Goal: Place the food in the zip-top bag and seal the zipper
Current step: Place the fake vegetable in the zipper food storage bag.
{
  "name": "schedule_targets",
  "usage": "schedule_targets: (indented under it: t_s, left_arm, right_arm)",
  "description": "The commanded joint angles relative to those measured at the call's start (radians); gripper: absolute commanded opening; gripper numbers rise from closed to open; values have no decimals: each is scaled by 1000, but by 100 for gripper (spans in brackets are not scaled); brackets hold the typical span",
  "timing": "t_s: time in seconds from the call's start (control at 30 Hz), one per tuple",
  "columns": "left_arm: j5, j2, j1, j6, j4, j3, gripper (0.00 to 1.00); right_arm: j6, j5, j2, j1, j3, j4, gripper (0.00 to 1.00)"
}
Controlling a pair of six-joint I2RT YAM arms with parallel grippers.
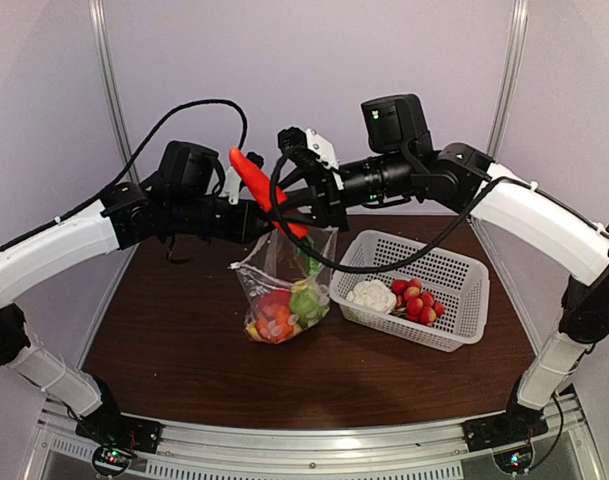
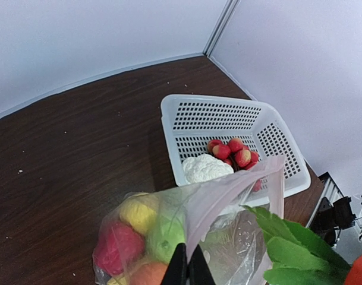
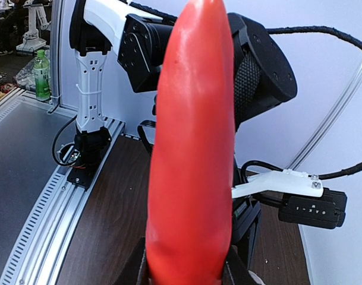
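While left claw (image 2: 188,265) pinches bag (image 2: 228,199), carrot inside right claw (image 3: 186,274)

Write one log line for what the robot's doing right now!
left gripper: shut on zip-top bag, held up | right gripper: shut on carrot at bag mouth | basket: cauliflower, radishes

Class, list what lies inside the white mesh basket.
A white cauliflower and a cluster of red radishes lie in the basket. Anything beneath them is hidden.

Left arm (image 1: 59,250): raised, reaching inward
Right arm (image 1: 534,215): raised, reaching inward
Left gripper (image 2: 189,268): pinched on zip-top bag (image 2: 228,199)
Right gripper (image 3: 186,272): clamped on carrot
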Motion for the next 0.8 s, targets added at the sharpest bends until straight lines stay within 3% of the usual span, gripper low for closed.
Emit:
schedule_targets:
  t_s: [0.0,0.2,0.37,0.63,0.77]
  left_arm:
    - [57,-34,27,-21,33,-8,0]
    - [77,-45,53,-40,32,-10,0]
    - [100,-59,73,-57,56,-23,0]
    - [117,-59,79,-64,76,-42,0]
    - [107,-67,81,-70,81,-53,0]
  right_arm:
    - [-14,-36,63,-34,-21,67,8]
    - [-4,-59,102,-62,-68,121,11]
    - [-20,-29,77,-79,-179,179,19]
    - [32,93,33,-88,-288,281,50]
    - [92,63,7,-92,-264,270,60]
